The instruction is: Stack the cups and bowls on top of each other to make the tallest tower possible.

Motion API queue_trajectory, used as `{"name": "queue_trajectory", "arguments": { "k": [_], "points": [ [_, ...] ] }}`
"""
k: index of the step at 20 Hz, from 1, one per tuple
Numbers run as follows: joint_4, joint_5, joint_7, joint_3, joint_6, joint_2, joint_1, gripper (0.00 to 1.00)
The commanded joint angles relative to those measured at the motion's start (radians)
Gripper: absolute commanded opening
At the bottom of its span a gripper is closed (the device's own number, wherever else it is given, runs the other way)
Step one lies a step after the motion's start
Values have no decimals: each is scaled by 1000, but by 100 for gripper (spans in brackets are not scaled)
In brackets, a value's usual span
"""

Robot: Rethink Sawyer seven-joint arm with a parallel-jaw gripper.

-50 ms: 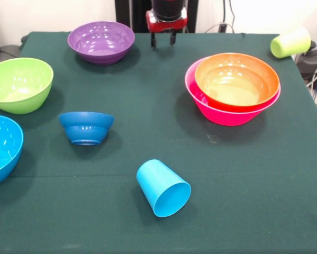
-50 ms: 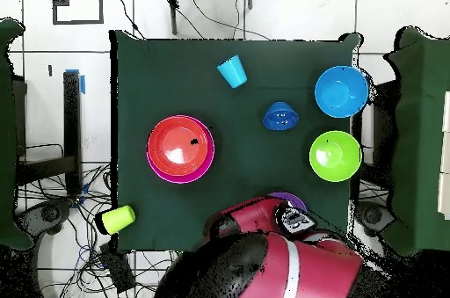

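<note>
Plenty of open green table (image 1: 147,106) in the middle and along the near edge. The tower so far is just the orange bowl (image 1: 236,79) nested in the pink bowl (image 1: 222,114). The sky blue cup (image 1: 162,188) lies on its side; the yellow-green cup (image 1: 290,43) is tipped over right at a corner. The sky blue bowl (image 1: 0,148) is cut off at the frame edge, with the lime bowl (image 1: 18,84) and small dark blue bowl (image 1: 86,127) nearby. The claw (image 1: 163,39) hangs released and empty beside the purple bowl (image 1: 101,41), which the arm mostly hides from overhead. No readable writing.
</note>
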Motion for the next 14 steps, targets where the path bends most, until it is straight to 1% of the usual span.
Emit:
{"name": "queue_trajectory", "arguments": {
  "k": [1,4,7,9,14],
  "points": [
    [15,-5,98,14,-62,-40,36,100],
    [30,19,78,28,-29,-76,30,100],
    [53,67,41,67,56,-161,19,100],
    [58,92,24,84,97,-195,18,100],
    [48,119,10,96,135,-218,26,100]
  ]
}}
